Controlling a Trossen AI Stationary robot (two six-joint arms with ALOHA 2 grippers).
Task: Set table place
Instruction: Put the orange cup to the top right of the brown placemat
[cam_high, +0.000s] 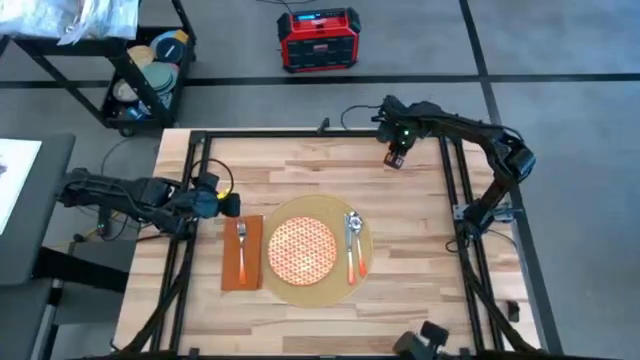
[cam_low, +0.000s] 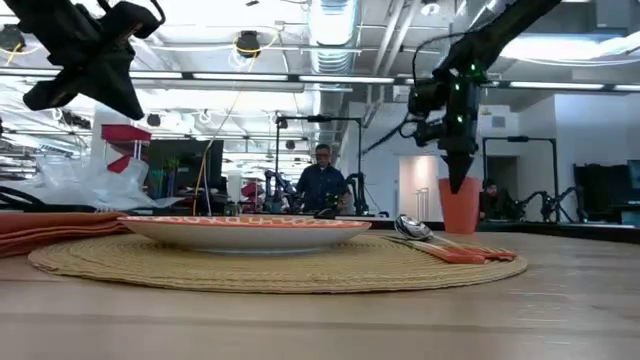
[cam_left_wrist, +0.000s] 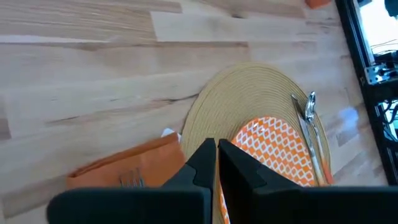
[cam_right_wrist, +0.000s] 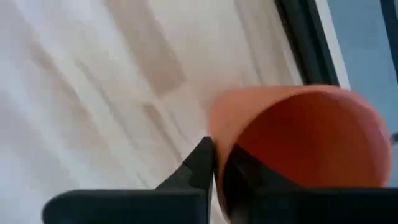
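With the right gripper (cam_high: 393, 160) clamped on the rim of the orange cup (cam_right_wrist: 298, 149) at the upper right of the table (cam_high: 420, 270), it should carry the cup level to bare wood beside the woven placemat (cam_high: 330, 290) at lower centre, while the left gripper (cam_high: 228, 205), jaws together, waits at left.

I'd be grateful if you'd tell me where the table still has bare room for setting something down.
The table is bare along its far side between the left end effector and the orange cup under the right end effector, and again right of the placemat. It is crowded around the plate, napkin and cutlery.
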